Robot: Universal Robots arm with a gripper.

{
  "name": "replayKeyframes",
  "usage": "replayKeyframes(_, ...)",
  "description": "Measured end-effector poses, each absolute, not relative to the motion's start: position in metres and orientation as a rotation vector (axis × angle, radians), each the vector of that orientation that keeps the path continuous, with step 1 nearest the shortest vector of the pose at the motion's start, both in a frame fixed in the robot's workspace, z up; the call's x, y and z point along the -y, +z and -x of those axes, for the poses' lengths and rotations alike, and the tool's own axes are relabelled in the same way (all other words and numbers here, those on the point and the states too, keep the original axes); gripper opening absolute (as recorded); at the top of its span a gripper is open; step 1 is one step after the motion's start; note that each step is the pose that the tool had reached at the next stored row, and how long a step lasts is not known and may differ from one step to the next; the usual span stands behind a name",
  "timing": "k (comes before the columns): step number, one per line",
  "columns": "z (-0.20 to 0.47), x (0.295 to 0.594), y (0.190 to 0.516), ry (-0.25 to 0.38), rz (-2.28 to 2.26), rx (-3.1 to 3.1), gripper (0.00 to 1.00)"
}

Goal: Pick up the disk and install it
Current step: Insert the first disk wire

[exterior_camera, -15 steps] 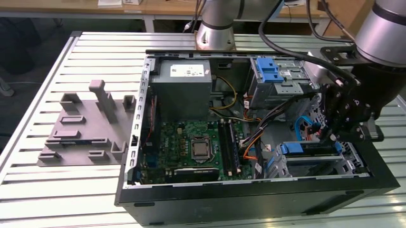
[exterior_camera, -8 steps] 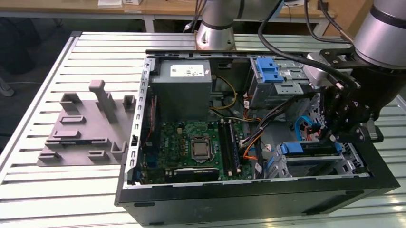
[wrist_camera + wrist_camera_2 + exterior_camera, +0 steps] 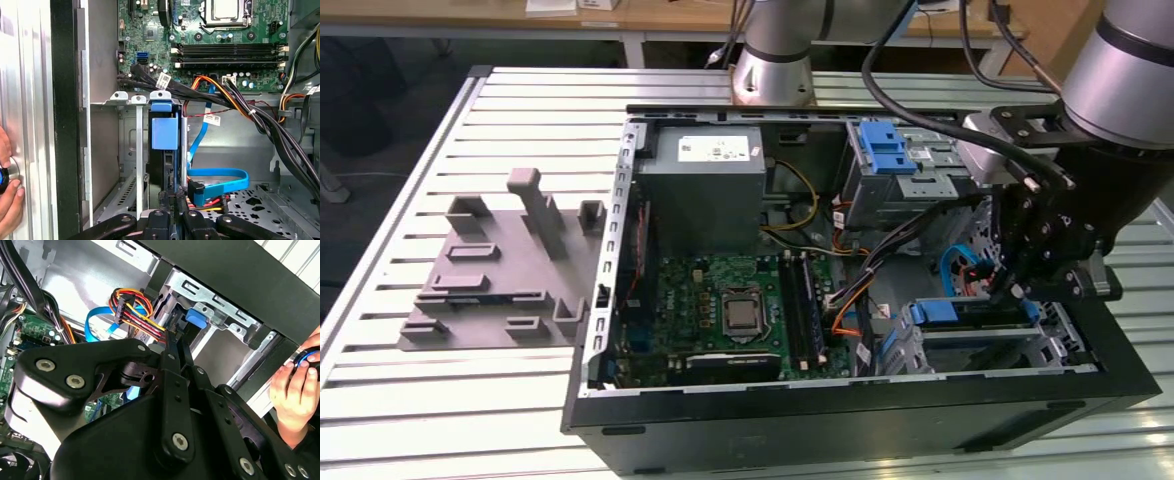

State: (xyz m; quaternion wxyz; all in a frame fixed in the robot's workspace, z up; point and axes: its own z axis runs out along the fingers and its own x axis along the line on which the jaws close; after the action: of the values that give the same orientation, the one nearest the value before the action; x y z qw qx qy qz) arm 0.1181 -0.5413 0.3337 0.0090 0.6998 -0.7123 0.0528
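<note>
One disk is standing edge-on in the drive cage near the front corner of the open computer case, its blue carrier frame showing in the first wrist view between the cage's metal rails. The gripper is reaching down into that bay in the exterior view, and in the first wrist view its narrow fingers are pinching the disk's near edge, so I am judging the jaws closed on it. The pick-up is looking finished; the installing is looking under way, with the disk already mostly inside the cage. Whether it is sitting fully home and latched, I cannot tell. The blue data cable and the coloured power leads are lying just beside the bay. A person's hand is resting outside the case wall.
</note>
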Motion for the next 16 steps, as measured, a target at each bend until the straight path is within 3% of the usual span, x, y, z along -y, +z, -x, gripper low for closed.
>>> replayKeyframes(16,-0.1165,0.5414,0.3311,0.162,-2.187,2.226,0.16)
